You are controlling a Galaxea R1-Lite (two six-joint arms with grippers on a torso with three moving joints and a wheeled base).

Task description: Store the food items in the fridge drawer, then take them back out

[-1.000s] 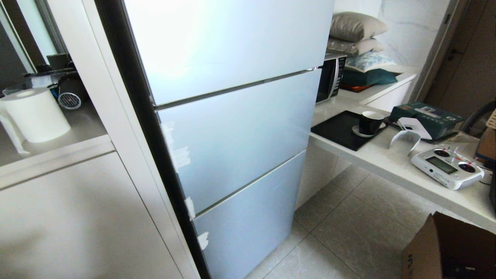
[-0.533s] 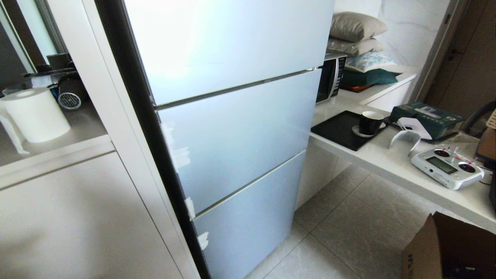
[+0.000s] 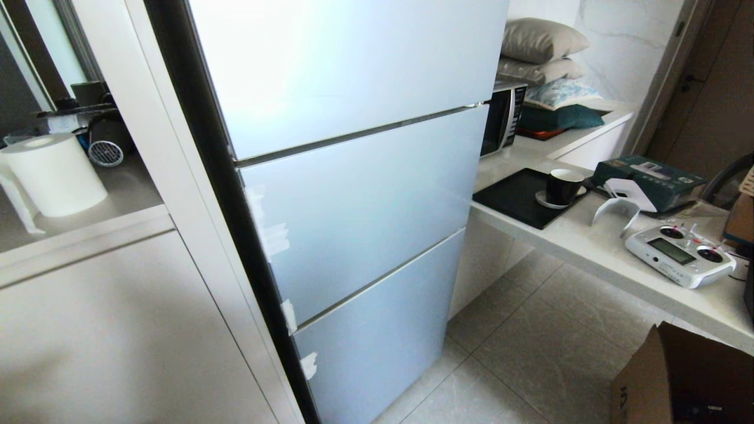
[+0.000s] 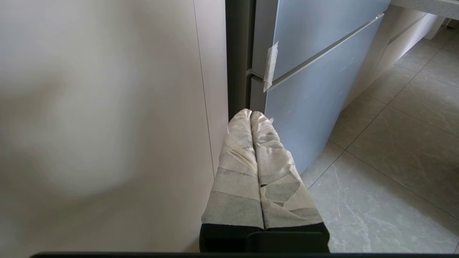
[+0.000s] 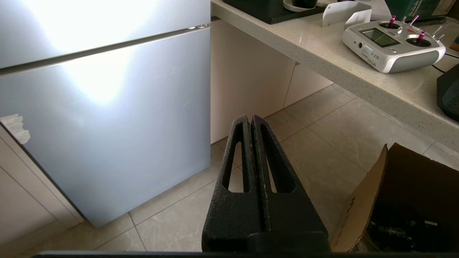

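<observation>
Faced 3 closed pale blue fridge doors (image 3: 353, 194); fridge drawer and food items nowhere in view. Left gripper (image 4: 251, 114), tape-wrapped fingers (image 4: 238, 157) clenched and empty, parked low near the bottom door's taped corner. Right gripper (image 5: 251, 118), black fingers (image 5: 236, 157) clenched and empty, above floor tiles (image 5: 322, 143). RC transmitter (image 3: 680, 254) near the desk (image 3: 589, 247) front edge.

Pale blue frosted fridge (image 3: 353, 194) stood with all three doors closed, tape scraps (image 3: 288, 315) along the left door edges. Paper towel roll (image 3: 54, 174) sat on the shelf at left; right counter (image 3: 595, 247) held a microwave (image 3: 502, 118), black mug (image 3: 562, 185), white remote controller (image 3: 680, 254) and stacked pillows (image 3: 542, 50). Cardboard box (image 3: 677, 377) on the tiled floor at lower right
</observation>
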